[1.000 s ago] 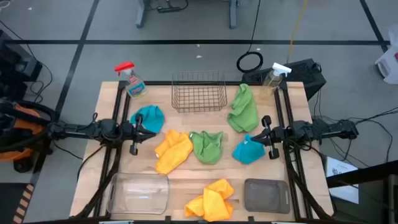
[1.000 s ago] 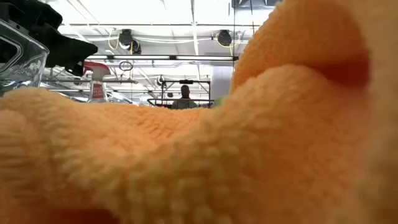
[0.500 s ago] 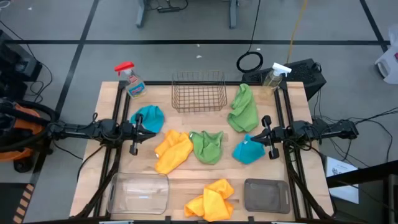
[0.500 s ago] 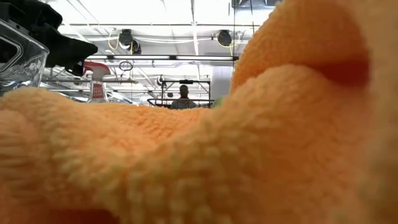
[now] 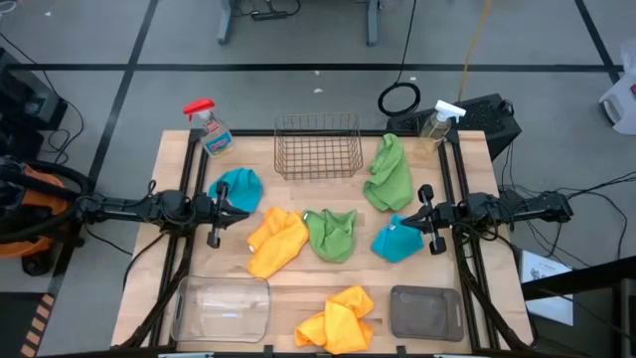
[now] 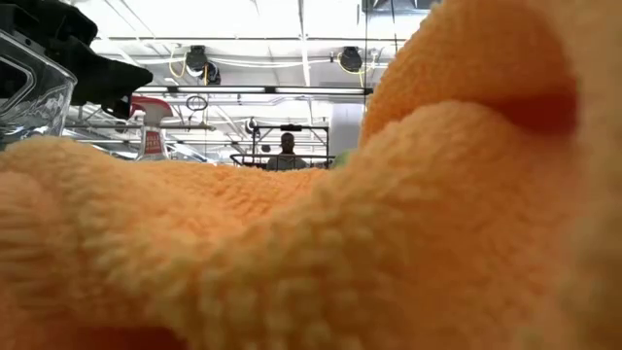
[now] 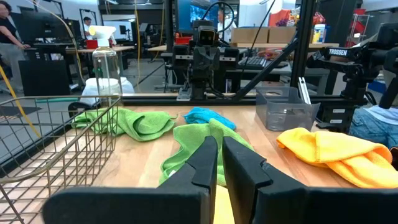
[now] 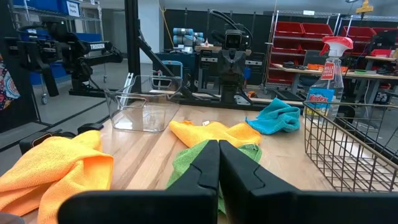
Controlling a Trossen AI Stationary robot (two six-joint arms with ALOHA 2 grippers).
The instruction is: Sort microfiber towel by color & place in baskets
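Six towels lie loose on the table in the high view: a teal one (image 5: 238,187) beside my left gripper (image 5: 238,208), a yellow one (image 5: 276,242), a green one (image 5: 331,235), a teal one (image 5: 397,241) beside my right gripper (image 5: 407,216), a green one (image 5: 388,173) and a yellow one (image 5: 336,320) at the near edge. The copper wire basket (image 5: 318,146) stands at the far side. The clear bin (image 5: 223,309) and the dark grey bin (image 5: 425,311) stand at the near edge. Both grippers (image 7: 219,163) (image 8: 218,163) are shut and hold nothing.
A red-capped spray bottle (image 5: 209,127) stands at the far left corner, a white-capped one (image 5: 437,123) at the far right. The near yellow towel (image 6: 292,243) fills most of the low view. A person (image 6: 289,148) stands far off in the room.
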